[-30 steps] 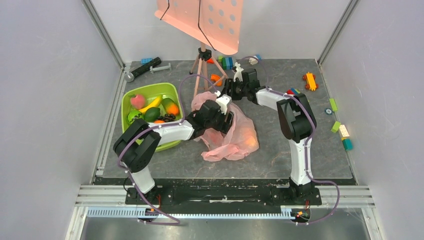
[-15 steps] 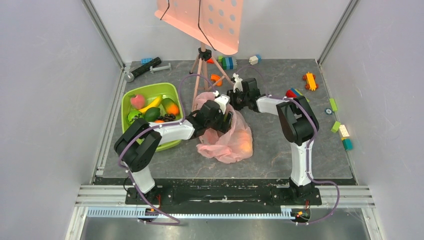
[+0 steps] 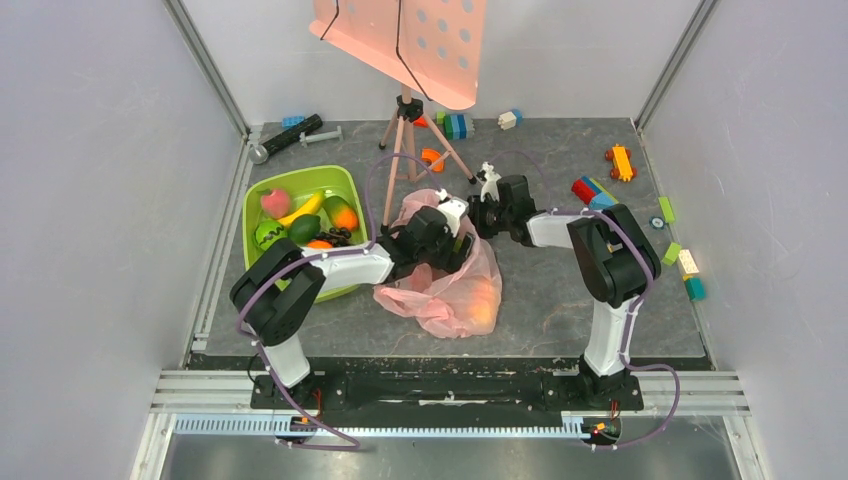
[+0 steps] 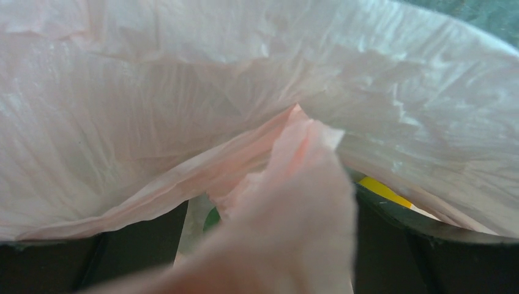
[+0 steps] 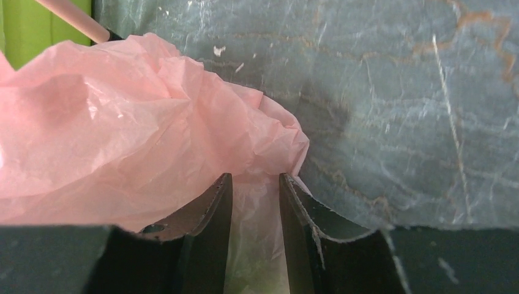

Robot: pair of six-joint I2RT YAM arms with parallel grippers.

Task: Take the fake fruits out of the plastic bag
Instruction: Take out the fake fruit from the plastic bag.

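Mid-table, the plastic bag [image 3: 450, 290] lies crumpled just beside the green tub [image 3: 300, 170], which holds a banana [image 3: 305, 208], a pink peach [image 3: 275, 202] and other fake fruits. An orange shape [image 3: 482, 305] shows through the bag's film. The right gripper [image 5: 256, 208] is closing on the bag's rim. The left gripper [image 3: 455, 242] sits in the bag's mouth, jaws spread wide.

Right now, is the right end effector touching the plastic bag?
Touching. Right wrist view: the right end effector has plastic bag film between its parted fingers.
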